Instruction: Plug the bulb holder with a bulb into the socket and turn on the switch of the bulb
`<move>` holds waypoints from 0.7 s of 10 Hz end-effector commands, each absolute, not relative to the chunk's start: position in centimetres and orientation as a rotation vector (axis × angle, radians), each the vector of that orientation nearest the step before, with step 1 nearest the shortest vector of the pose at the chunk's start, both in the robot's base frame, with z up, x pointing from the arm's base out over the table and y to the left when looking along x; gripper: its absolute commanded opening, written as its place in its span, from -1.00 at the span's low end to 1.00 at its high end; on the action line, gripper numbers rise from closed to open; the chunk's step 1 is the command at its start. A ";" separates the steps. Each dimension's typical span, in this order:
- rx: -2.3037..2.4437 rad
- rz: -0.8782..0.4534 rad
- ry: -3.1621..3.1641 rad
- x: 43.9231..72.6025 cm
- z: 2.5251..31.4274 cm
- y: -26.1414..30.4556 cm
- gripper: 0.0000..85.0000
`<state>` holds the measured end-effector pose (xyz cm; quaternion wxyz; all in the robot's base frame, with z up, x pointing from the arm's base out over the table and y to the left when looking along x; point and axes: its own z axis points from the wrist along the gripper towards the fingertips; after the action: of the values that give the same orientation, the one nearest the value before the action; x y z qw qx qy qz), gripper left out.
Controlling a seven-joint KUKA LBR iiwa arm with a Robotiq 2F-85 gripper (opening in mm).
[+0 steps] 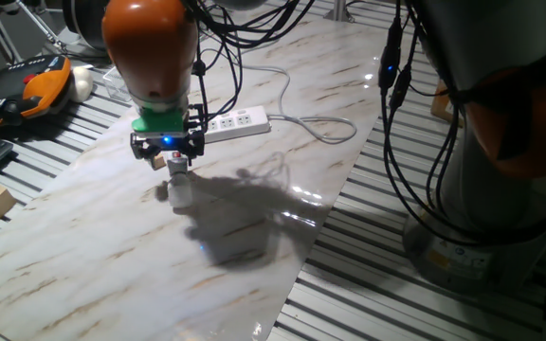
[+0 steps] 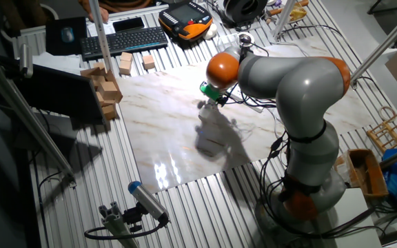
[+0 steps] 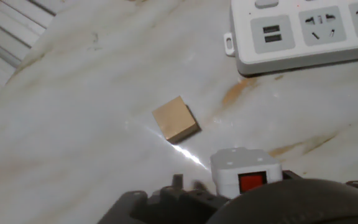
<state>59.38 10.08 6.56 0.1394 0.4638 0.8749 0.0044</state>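
While my claw [image 1: 174, 163] was closing on the bulb holder [image 3: 246, 173] at mid-desk [image 1: 112, 256], short of the socket [image 1: 238, 123] near the far edge, I judged carrying and aligning came next.

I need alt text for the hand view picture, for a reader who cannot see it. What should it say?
A white bulb holder with a red switch sits at the bottom edge, just above the dark gripper body. A small tan wooden cube lies on the marble table nearby, and a white power strip fills the top right corner.
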 end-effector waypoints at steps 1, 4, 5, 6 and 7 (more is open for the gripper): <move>1.338 0.019 2.532 59.4 6.5 9.9 0.60; 1.304 0.017 2.555 59.6 6.4 9.4 0.20; 1.291 0.024 2.566 59.6 6.4 9.3 0.20; 1.267 0.034 2.582 59.6 6.4 9.2 -0.20; 1.233 0.070 2.615 59.6 6.3 9.1 -0.60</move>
<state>59.61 9.06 6.28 0.1246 0.4246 0.8964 0.0245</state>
